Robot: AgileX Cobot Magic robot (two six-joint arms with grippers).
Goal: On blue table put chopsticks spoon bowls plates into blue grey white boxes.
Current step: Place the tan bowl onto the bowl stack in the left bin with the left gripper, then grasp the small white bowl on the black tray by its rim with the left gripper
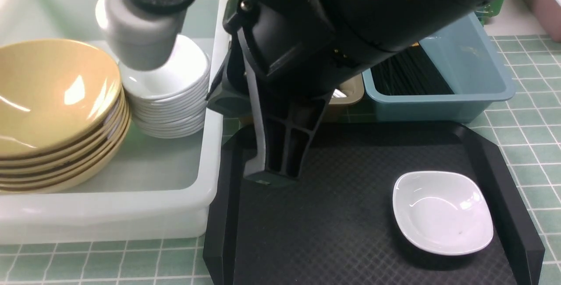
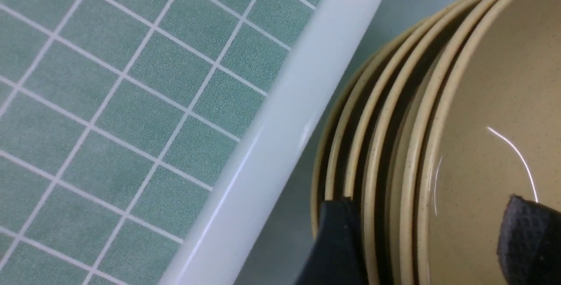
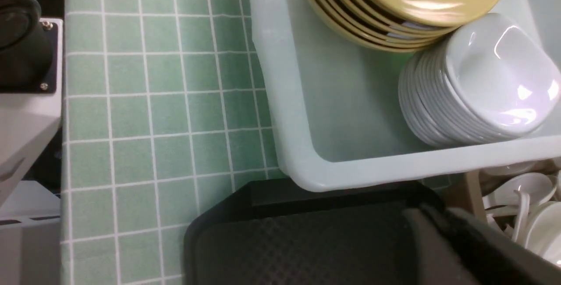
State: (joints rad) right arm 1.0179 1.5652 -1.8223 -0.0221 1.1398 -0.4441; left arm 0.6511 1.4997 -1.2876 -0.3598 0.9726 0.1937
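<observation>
Front, right arm [image 1: 350, 22]: blocked the middle, hiding most of the grey box [image 1: 353, 94]; the right claw [image 1: 278, 175] hung over the diamond-textured black tray [image 1: 333, 232]; whether it was spread or pressed together could not be told.
Front, white box [image 1: 131, 215]: cloudy plastic, held stacked glossy yellow bowls [image 1: 48, 96] beside stacked white plates [image 1: 175, 101]; a single plate [image 1: 442, 212] lay on the tray.
Front, blue box [image 1: 438, 101]: chopsticks [image 1: 412, 74] inside, on the tiled worktop [image 1: 526, 122].
Left wrist, left claw [image 2: 434, 241]: spread, fingers [image 2: 337, 241] astride the top bowl's rim.
Right wrist, spoons [image 3: 521, 188]: white, heaped in the grey box.

One white plate [image 1: 442, 212] lies on black tray [image 1: 333, 232].
</observation>
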